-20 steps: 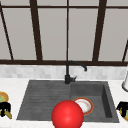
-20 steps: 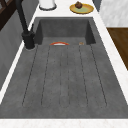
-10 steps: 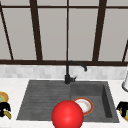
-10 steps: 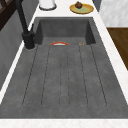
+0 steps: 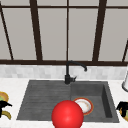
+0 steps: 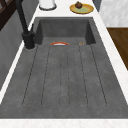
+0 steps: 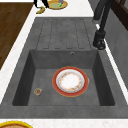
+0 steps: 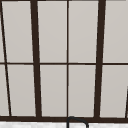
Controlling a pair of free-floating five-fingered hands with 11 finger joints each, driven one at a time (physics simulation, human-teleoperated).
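The left robot hand point(image 5: 3, 106) hangs at the far left of the front view, over the white bench point(image 5: 12, 85) beside the sink point(image 5: 37, 100). It sits just by a yellow plate point(image 5: 3, 95) carrying something green, with a banana point(image 5: 6, 114) lying on the bench just below it. Whether its fingers are spread or curled I cannot tell. The right side view shows the same hand point(image 7: 40, 3) at the top edge, next to that plate point(image 7: 58, 4) and the banana point(image 7: 40, 10).

The right robot hand point(image 5: 123, 106) hangs at the far right of the front view, above the bench past the sink's right rim, touching or overlapping a yellow plate point(image 5: 124, 113) there. Its finger state cannot be made out either. In the left side view that plate point(image 6: 81, 8) carries a small brown item point(image 6: 78, 4).

In the basin lies a round plate with a red rim point(image 7: 70, 81), flat on the bottom, well apart from both hands. A small round piece point(image 7: 38, 91) lies near the basin's left corner in the right side view. A red ball point(image 5: 67, 115) shows at the front edge of the sink, partly covering the red-rimmed plate. The black faucet point(image 5: 70, 71) stands behind the sink, and a white container point(image 6: 47, 3) stands on the bench near the right end. No writing or labels are readable.
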